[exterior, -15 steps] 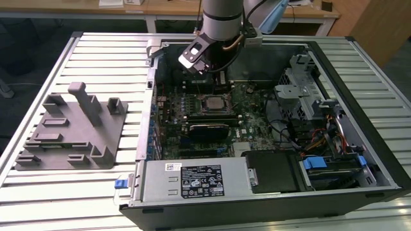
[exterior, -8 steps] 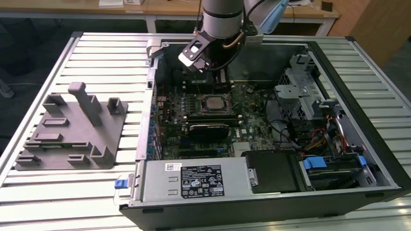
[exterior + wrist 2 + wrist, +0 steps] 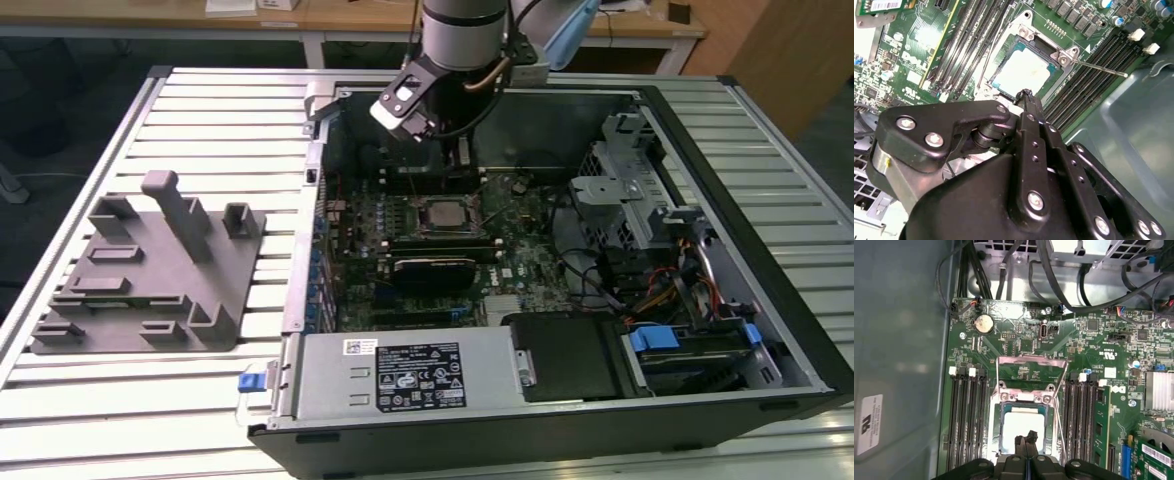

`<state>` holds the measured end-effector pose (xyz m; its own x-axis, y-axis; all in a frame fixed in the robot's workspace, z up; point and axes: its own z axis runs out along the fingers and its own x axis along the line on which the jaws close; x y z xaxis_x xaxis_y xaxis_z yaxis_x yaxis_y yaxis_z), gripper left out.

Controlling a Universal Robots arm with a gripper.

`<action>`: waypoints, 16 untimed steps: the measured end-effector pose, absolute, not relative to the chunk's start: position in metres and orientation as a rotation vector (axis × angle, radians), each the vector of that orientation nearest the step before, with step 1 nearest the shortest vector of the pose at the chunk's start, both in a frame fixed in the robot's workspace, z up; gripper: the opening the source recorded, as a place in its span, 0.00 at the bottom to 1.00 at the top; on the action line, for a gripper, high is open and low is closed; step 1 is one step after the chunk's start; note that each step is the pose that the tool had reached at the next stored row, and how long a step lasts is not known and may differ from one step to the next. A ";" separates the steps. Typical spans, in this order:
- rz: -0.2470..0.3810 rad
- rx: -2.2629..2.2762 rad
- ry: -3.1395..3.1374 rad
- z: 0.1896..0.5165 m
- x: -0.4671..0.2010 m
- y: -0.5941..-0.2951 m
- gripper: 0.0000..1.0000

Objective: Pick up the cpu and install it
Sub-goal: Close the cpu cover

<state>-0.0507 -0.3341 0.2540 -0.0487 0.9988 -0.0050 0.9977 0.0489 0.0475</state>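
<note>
The claw (image 3: pixel 1026 439), clenched on nothing, hangs just over the cpu (image 3: pixel 1016 425) in its socket (image 3: pixel 1026 396), so a bump could knock the chip crooked.

Cpu (image 3: pixel 1023 426) sitting in socket (image 3: pixel 1026 386) inside case (image 3: pixel 561 115); gripper (image 3: pixel 1027 438) hovering just above it; tray (image 3: pixel 140 285) lying on table (image 3: pixel 214 110), at exterior view's left of case.

The robot's silvery-grey cylindrical metal arm (image 3: pixel 465 30) carried a pale-blue joint cap (image 3: pixel 571 35), a thin brown cable (image 3: pixel 498 72) and a black box with a white face (image 3: pixel 400 102). Its black metal linkage gripper (image 3: pixel 1025 95) was built of flat bars pinned by round silver screws (image 3: pixel 1035 200)
</note>
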 end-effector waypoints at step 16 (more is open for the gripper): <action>0.048 2.141 2.249 0.266 -0.050 -0.334 0.11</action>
